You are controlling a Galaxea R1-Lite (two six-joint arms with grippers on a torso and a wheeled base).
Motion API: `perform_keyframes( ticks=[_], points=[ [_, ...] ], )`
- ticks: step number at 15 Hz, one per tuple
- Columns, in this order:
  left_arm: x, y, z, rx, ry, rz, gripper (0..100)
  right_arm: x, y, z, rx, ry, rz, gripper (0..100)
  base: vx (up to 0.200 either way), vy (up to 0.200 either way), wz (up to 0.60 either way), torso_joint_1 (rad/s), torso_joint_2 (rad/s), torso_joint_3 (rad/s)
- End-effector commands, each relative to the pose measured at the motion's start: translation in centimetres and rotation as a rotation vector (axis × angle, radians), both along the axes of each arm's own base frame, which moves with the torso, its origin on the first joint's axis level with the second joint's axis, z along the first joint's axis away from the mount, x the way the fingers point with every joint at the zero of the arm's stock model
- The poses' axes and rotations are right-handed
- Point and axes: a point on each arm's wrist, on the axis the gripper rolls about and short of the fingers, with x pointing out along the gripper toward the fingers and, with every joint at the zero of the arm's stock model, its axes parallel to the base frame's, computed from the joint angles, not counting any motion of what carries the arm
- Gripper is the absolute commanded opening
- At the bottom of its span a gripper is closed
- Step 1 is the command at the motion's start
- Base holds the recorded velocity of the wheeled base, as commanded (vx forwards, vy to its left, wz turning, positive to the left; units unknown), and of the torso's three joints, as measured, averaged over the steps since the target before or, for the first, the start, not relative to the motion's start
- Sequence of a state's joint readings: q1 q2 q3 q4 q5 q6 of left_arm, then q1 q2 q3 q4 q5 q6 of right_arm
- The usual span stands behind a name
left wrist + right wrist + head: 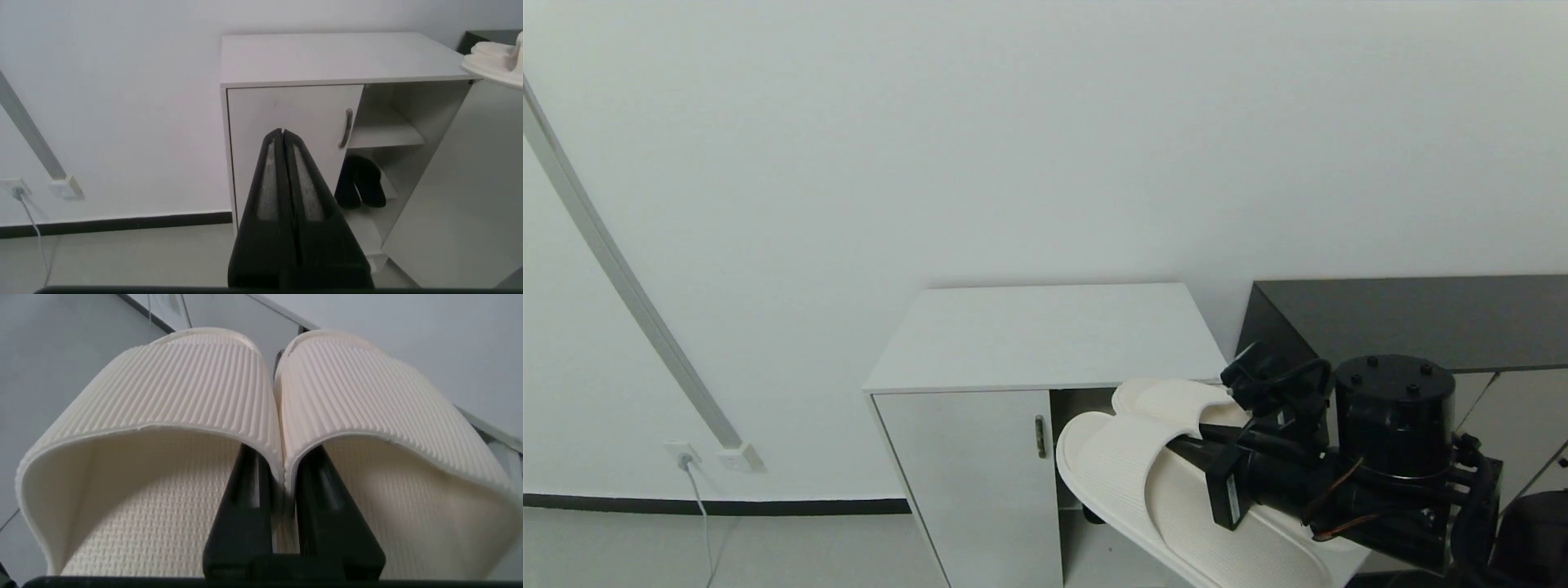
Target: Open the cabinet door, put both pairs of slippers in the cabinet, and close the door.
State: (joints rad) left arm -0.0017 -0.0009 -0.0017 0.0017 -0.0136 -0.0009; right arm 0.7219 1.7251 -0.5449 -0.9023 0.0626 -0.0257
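It looked like a plain office room: bare white wall (1013, 122) behind the cabinet (1045, 335), sockets (682, 453) and cable duct (621, 278) to its left.

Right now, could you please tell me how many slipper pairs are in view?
2. The white pair is clamped in the right gripper before the open cabinet; the dark pair sits on a shelf inside it. Others may be hidden.

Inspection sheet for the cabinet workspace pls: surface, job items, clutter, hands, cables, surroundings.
surface: cabinet top white; left door shut, right side open.
job's things: white slippers held before the opening; black slippers low inside the cabinet.
clutter: nothing seen.
hands: right hand shut on white slippers; left hand shut, empty, facing the cabinet.
cables: cable plugged in wall socket.
surroundings: white wall, grey conduit, dark-topped cabinet.
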Motion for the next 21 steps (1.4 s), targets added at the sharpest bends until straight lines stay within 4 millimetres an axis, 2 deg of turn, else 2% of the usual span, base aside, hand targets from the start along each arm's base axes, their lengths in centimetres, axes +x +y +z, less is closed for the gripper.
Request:
perform_keyframes(
  ticks=[1, 15, 21],
  points=[
    [0.01, 0.00, 0.00, -0.001, 0.001, 0.000, 0, 0.00, 0.03, -0.15, -0.004, 0.004, 0.001, 0, 0.000, 0.000, 0.00, -0.149, 0.34, 0.183],
    [0.02, 0.00, -0.04, -0.002, 0.002, 0.000, 0, -0.11, 0.04, -0.62, -0.016, 0.018, 0.004, 0, 0.000, 0.000, 0.00, -0.160, 0.36, 0.203],
    [0.01, 0.00, 0.00, -0.004, 0.001, 0.002, 0, -0.12, 0.04, -0.69, -0.018, 0.020, 0.004, 0, 0.000, 0.000, 0.00, -0.221, 0.54, 0.308]
  ],
)
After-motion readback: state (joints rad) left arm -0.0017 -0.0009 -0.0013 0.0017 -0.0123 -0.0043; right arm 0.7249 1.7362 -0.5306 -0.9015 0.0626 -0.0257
